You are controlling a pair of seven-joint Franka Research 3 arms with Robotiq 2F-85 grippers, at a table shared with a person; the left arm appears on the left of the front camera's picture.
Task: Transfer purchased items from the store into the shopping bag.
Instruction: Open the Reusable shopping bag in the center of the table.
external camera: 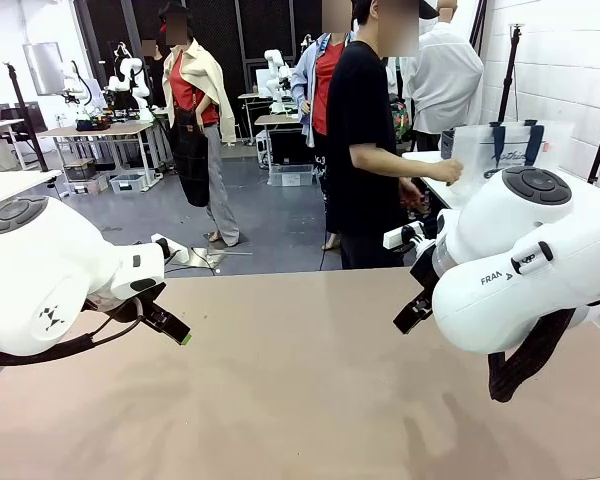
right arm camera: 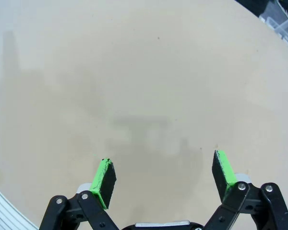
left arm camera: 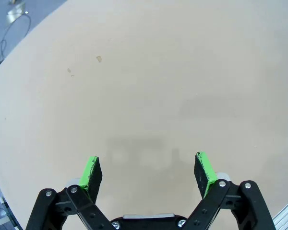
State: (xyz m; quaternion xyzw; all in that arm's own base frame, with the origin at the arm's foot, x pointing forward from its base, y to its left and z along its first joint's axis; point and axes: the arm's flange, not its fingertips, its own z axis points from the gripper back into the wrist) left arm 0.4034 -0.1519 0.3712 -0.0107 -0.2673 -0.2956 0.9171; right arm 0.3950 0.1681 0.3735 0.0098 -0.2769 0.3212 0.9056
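Two grippers are seen over one tan table (external camera: 300, 390): the left gripper (left arm camera: 149, 167) and the right gripper (right arm camera: 164, 170), each with its two green-padded fingers spread wide and nothing between them. One shopping bag (external camera: 505, 150), translucent white with navy handles, is seen at the far right behind the right arm, touched by one person's hand (external camera: 445, 172).

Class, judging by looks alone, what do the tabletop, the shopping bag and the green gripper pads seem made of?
Tabletop: probably matte tan laminate or board; smooth, grainless, soft shadows.
Shopping bag: thin white plastic, hazy and see-through.
Pads: likely rubber or foam, matte with chipped edges.
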